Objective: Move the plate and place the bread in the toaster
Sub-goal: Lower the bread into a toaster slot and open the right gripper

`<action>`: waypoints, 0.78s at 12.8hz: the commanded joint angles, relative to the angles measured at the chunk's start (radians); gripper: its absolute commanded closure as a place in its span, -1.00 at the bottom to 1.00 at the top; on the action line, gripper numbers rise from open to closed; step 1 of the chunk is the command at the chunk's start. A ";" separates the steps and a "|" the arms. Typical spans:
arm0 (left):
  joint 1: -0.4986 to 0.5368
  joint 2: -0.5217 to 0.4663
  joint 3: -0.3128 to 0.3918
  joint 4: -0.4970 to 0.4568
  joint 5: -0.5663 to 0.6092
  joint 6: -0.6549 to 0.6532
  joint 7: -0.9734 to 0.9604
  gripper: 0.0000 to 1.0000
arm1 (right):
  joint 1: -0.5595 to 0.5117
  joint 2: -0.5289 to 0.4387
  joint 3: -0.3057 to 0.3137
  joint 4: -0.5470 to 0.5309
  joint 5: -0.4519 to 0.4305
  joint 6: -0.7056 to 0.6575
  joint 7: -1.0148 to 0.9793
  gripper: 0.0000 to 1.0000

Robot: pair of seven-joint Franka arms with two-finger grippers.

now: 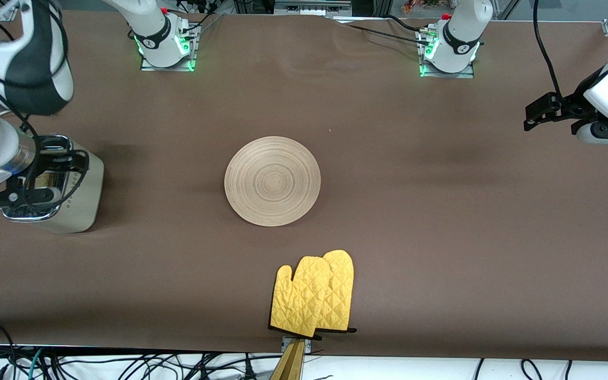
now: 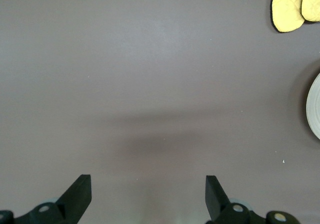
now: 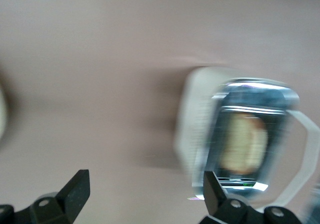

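The round wooden plate (image 1: 272, 181) lies bare in the middle of the table; its edge also shows in the left wrist view (image 2: 314, 106). The cream toaster (image 1: 74, 198) stands at the right arm's end of the table. In the right wrist view the toaster (image 3: 200, 119) holds the bread (image 3: 243, 145) down in one slot. My right gripper (image 3: 145, 191) is open and empty, up over the toaster (image 1: 24, 187). My left gripper (image 1: 540, 112) waits open and empty above bare table at the left arm's end (image 2: 148, 196).
Two yellow oven mitts (image 1: 314, 295) lie near the table's front edge, nearer the front camera than the plate; they also show in the left wrist view (image 2: 295, 3). Cables hang along the front edge.
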 commanded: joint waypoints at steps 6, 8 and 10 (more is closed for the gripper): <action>0.005 0.013 -0.005 0.029 0.013 -0.008 0.008 -1.00 | -0.127 -0.209 0.152 -0.136 0.013 0.012 0.004 -1.00; 0.006 0.013 -0.002 0.029 0.013 -0.009 0.010 -1.00 | -0.272 -0.287 0.291 -0.254 -0.024 0.107 0.003 -1.00; 0.006 0.013 -0.002 0.029 0.013 -0.009 0.010 -1.00 | -0.304 -0.294 0.294 -0.264 -0.021 0.132 -0.016 -1.00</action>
